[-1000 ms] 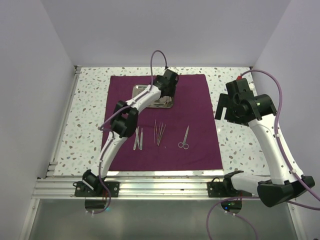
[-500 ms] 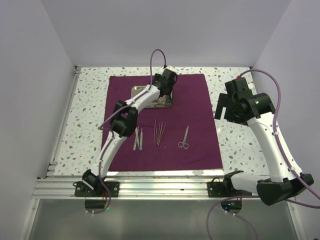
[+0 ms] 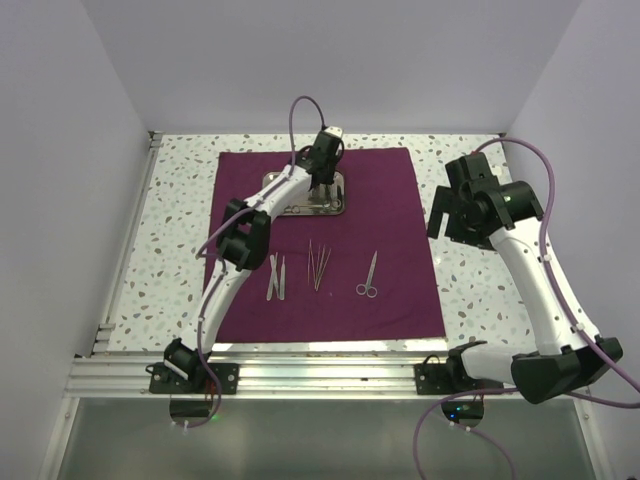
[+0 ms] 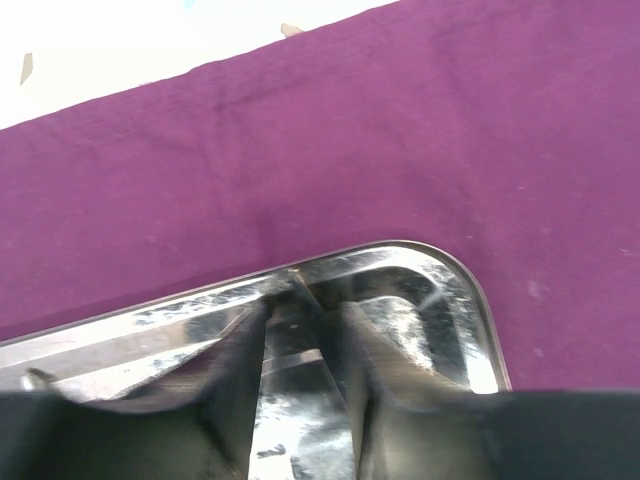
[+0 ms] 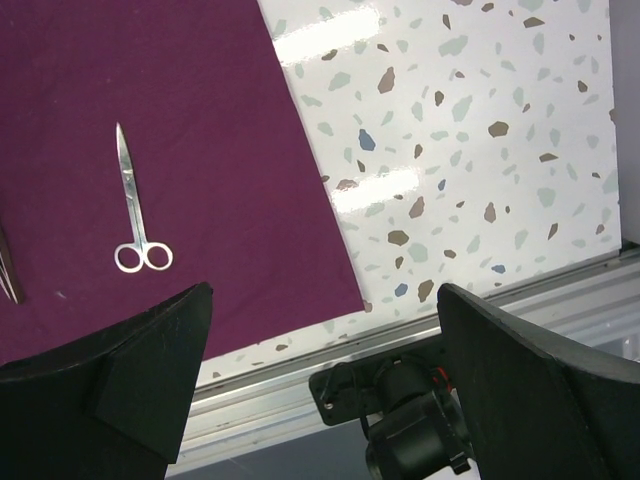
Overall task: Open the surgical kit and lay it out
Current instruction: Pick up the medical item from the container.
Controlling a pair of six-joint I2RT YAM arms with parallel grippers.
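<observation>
While my right gripper (image 5: pixel 325 300) hangs wide open over the table (image 5: pixel 480 120), the risk is on the left. Nearest me, tweezers (image 3: pixel 276 278), probes (image 3: pixel 318 265) and forceps (image 3: pixel 368 275) lie in a row on the cloth (image 3: pixel 400 200). Beyond them my left gripper (image 4: pixel 305 330) sits low in the steel tray (image 4: pixel 440 290), fingers narrowly parted; gripping or not, I cannot tell. A clumsy pull could skid the tray, ruck the cloth and scatter that row.

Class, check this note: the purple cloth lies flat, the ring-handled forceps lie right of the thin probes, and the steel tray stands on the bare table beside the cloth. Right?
Not quite. The top external view shows the steel tray standing on the purple cloth, near its far edge. The ring-handled forceps and thin probes lie as stated.
</observation>
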